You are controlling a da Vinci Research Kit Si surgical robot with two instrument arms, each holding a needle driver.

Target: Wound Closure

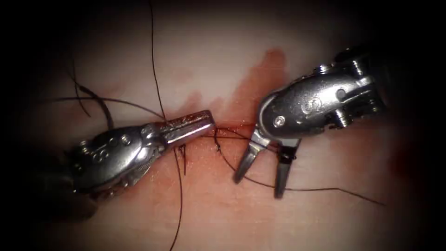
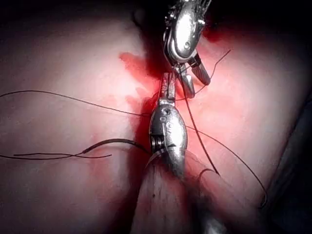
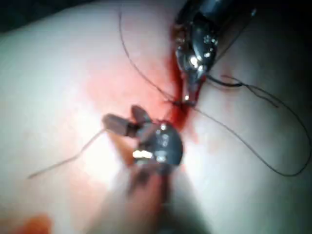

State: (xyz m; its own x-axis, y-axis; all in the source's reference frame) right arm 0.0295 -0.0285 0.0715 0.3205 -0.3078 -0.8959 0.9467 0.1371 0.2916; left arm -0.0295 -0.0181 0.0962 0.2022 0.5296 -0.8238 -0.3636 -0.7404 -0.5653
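My left tool (image 1: 208,122) comes in from the lower left, its jaws shut on the thread (image 1: 232,132) over the cut (image 1: 232,126); it also shows in the left wrist view (image 2: 168,87). My right tool (image 1: 259,182) reaches down from the upper right with its jaws open and nothing held. Thread runs under its tips, and a dark turn of thread crosses one jaw. The right wrist view shows those open jaws too (image 3: 124,119). The dark curved needle (image 1: 100,104) lies free on the tissue behind the left tool, outside the tissue, also seen in the left wrist view (image 2: 117,142).
Red fluid (image 1: 262,81) stains the tissue above the cut. Short dark stitch ends (image 1: 182,158) stand below the left jaws. Long strands of thread (image 1: 155,69) cross the tissue up, down and toward the right.
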